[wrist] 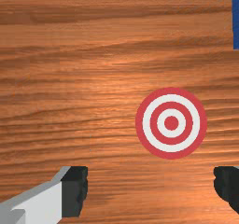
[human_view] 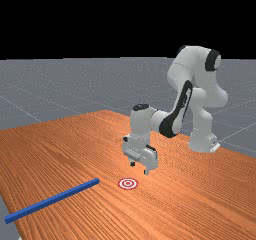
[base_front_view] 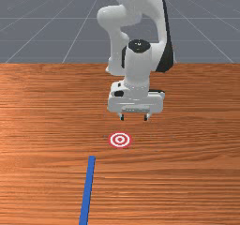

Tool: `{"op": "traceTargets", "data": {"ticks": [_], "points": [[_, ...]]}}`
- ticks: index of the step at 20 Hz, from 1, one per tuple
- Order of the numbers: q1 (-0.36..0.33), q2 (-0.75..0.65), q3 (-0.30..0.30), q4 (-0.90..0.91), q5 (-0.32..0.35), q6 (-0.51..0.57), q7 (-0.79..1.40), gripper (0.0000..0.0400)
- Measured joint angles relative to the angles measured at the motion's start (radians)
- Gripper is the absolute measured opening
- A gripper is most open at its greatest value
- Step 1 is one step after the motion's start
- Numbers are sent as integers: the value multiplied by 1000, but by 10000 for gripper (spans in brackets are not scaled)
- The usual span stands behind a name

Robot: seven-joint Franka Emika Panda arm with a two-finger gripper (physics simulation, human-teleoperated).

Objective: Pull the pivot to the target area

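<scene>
Table [base_front_view: 187,182] smooth wood, faintly glossy; bar [base_front_view: 88,186] matt; arm [human_view: 192,64] smooth, glossy.

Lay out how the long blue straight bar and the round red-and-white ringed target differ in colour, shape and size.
Colour: the long blue straight bar is one plain blue, while the round red-and-white ringed target alternates red and white.
Shape: the bar is straight and narrow; the target is a flat disc.
Size: the bar is much longer than the target is wide.
Shared: both lie on the orange-brown wooden table.
</scene>
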Motion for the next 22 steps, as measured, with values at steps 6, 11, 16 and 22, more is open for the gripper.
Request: {"op": "traceTargets", "data": {"ticks": [6,11,16,22], "points": [[-55,9,-41,0,-33,7,-74,400],[-161,11,-17,10,0,4,-241,400],[-202,131,-15,227,11,-117,-207,400],[-270,380,8,685,15,-317,-166,400]]}}
